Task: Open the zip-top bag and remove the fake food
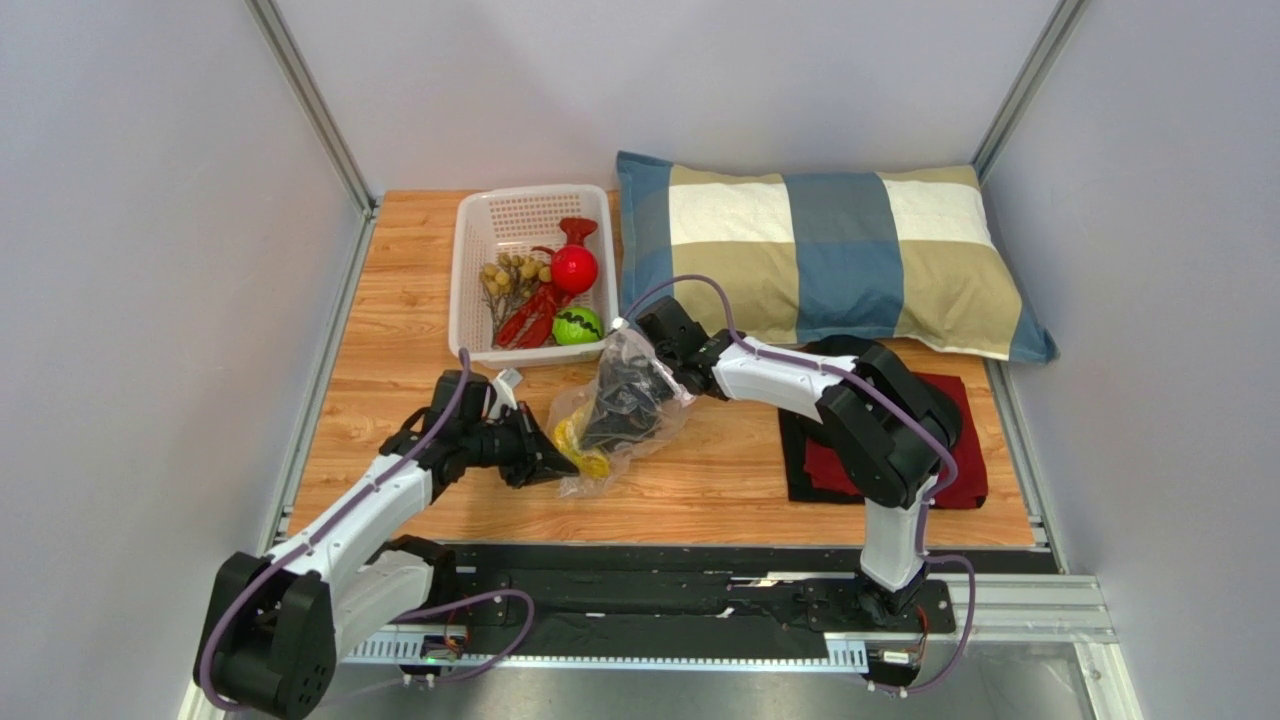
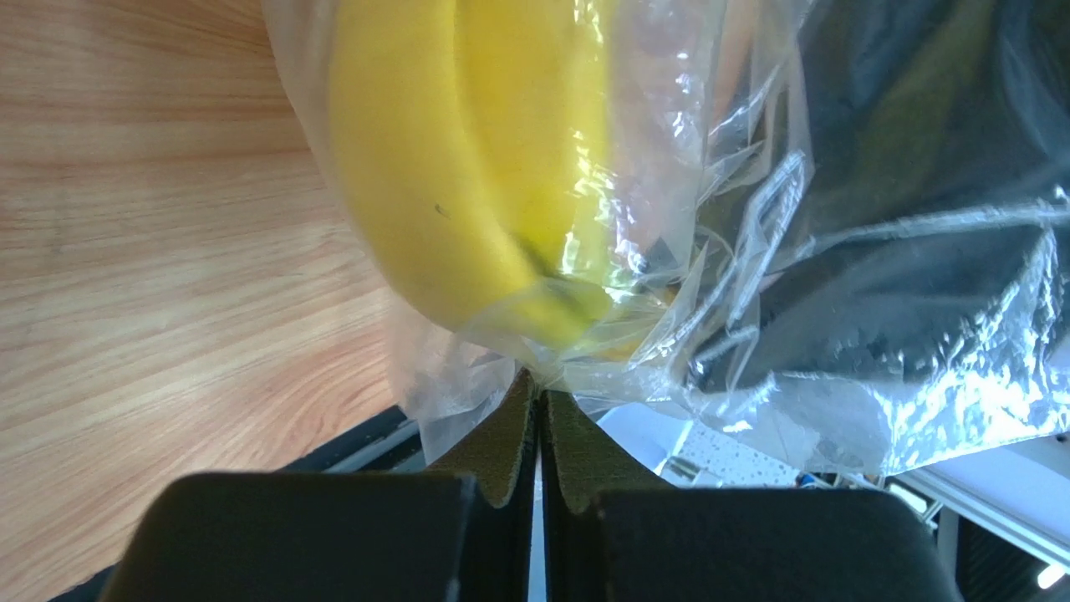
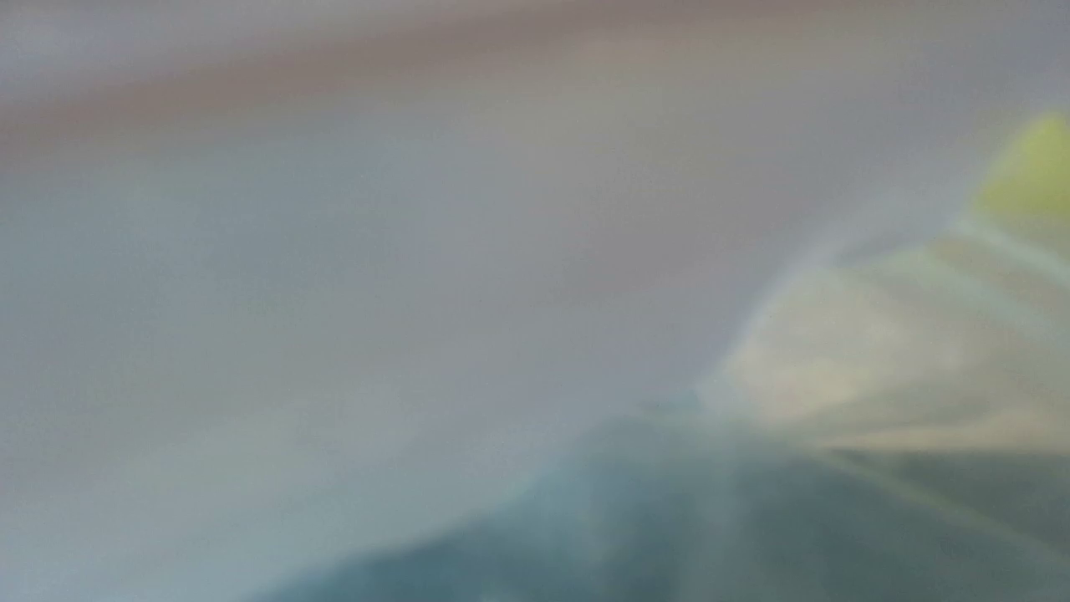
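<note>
The left arm's fingers (image 2: pixel 505 433) were pressed together with no gap, nipping a fold of clear film from the zip-top bag (image 1: pixel 573 414) at their tips; the yellow banana bunch (image 2: pixel 427 188) lay inside the bag, just beyond those fingertips and touching the film they held. Well past the left fingers, at the far side of the wooden worktop (image 1: pixel 398 315), stood a white mesh basket (image 1: pixel 478 225) holding a brownish cluster (image 1: pixel 507 278), a red toy lobster (image 1: pixel 529 317), a red round fruit (image 1: pixel 573 267) and a green striped ball (image 1: pixel 577 324). The bag hung crumpled between the two sets of fingers, its upper part lifted off the worktop; the right arm's fingers (image 1: pixel 637 395) showed only as a dark shape within the plastic, and the right wrist view was a blur, so though the fingers were partly open, I cannot tell whether they gripped anything. Beyond the right fingers lay a checked pillow (image 1: pixel 842 248); to their right, near the arm's elbow, was a dark red cloth (image 1: pixel 969 458).
</note>
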{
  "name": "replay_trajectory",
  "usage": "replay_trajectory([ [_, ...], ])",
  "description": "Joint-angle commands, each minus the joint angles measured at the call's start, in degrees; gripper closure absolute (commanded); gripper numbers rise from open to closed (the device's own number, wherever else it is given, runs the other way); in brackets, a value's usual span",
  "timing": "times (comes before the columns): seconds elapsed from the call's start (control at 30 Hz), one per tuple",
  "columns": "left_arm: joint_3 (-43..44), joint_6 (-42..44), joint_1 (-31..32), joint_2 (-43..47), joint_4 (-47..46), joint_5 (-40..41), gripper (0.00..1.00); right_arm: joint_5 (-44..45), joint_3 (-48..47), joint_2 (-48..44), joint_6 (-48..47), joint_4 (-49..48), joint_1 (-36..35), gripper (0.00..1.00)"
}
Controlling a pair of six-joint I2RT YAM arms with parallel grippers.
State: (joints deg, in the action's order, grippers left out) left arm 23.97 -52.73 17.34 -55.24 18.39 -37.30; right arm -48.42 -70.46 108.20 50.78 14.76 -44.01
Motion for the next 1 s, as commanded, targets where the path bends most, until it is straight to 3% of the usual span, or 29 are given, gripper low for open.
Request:
replay_trajectory([
  [0.0,2.0,1.2,-0.3,-2.1,-0.6,1.2,1.00,-0.9,0.6,-2.5,-11.7,7.6,-0.6,0.52],
  [0.03,2.2,1.2,-0.3,-1.8,0.2,1.2,1.00,-0.4,1.4,-2.4,-12.3,7.3,-0.7,0.45],
  [0.13,3.0,2.3,-0.3,1.2,5.2,2.4,1.00,0.0,3.1,-1.9,-13.4,4.6,-1.3,0.37],
  [0.3,3.6,2.1,-0.3,3.3,13.4,6.4,1.00,4.9,2.1,0.2,-17.4,5.8,-2.8,0.36],
  [0.7,1.1,1.3,3.3,-12.1,0.6,7.6,1.00,9.2,-1.0,3.8,-19.4,3.8,-9.2,0.39],
  [0.83,2.7,1.8,4.5,-15.1,0.9,7.9,1.00,13.8,-0.4,7.9,-19.8,3.7,-10.0,0.39],
  [0.97,2.3,0.4,4.7,-11.1,6.0,10.5,1.00,18.7,-1.0,10.5,-21.3,2.7,-10.5,0.44],
])
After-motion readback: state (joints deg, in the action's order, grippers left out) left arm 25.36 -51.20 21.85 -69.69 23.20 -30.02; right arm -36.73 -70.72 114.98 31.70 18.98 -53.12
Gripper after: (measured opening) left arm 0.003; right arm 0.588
